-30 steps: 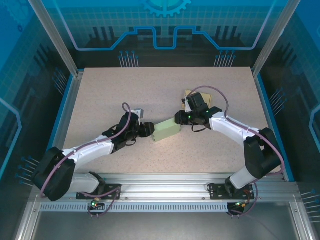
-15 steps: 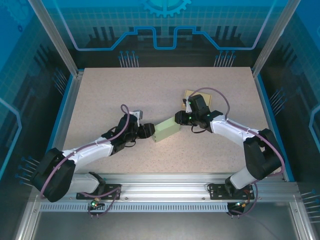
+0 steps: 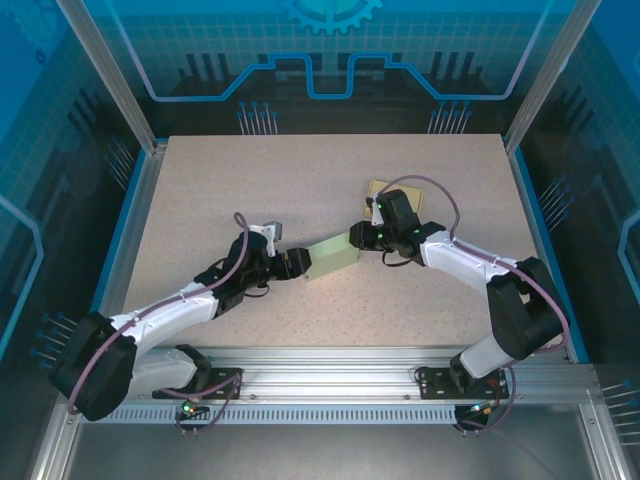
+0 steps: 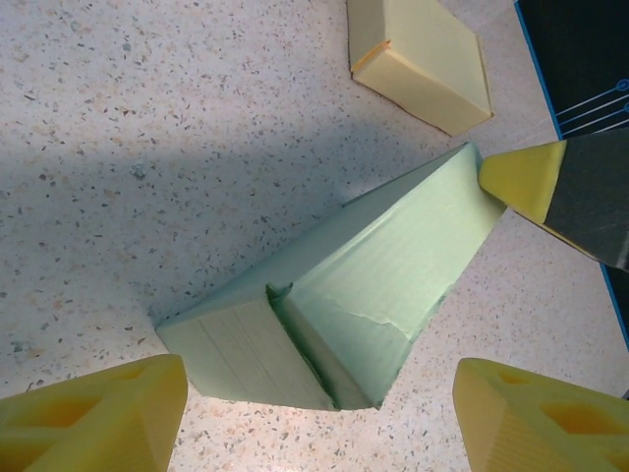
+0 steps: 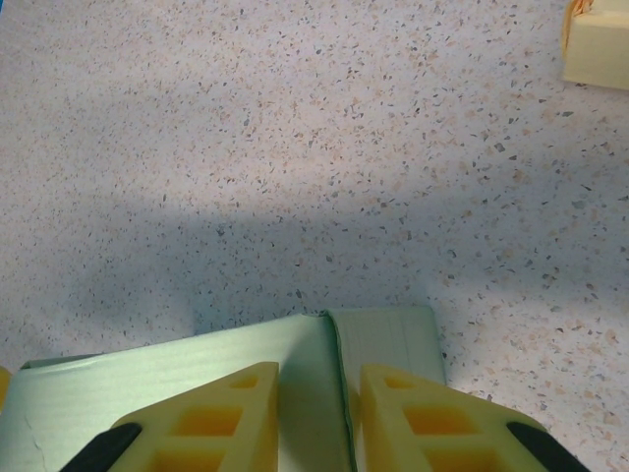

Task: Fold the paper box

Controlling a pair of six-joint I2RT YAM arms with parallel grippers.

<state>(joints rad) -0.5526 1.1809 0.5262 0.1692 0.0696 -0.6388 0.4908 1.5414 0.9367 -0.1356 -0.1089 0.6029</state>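
Left tool (image 4: 319, 423): released. The left wrist view has one yellow finger (image 4: 98, 418) on each side of the green paper box (image 4: 364, 285), near its end and clear of it.

Right tool (image 5: 319, 413): fingers nearly together. The right wrist view shows them right over the box top (image 5: 147, 379), with the seam running between them. Can't tell if they pinch anything.

Per view:
- Top external: the green box (image 3: 333, 258) is tilted off the table about mid-tabletop (image 3: 300, 180), slightly toward the near edge. It sits skewed between the left tool (image 3: 295, 262) and the right tool (image 3: 358, 238).
- Left wrist: one right-tool fingertip (image 4: 521, 177) touches the box's far upper corner. The overhead view doesn't resolve that contact.
- Left wrist: the box end facing the camera is closed, with flaps overlapped and a ragged crease across the face. The inside isn't visible.

Second box, cream (image 4: 423, 59), is closed and sits beyond the green one, toward the far edge and apart from it. From above it (image 3: 385, 190) is partly covered by the right arm. The right wrist view cuts it off at the top-right corner (image 5: 598, 44).
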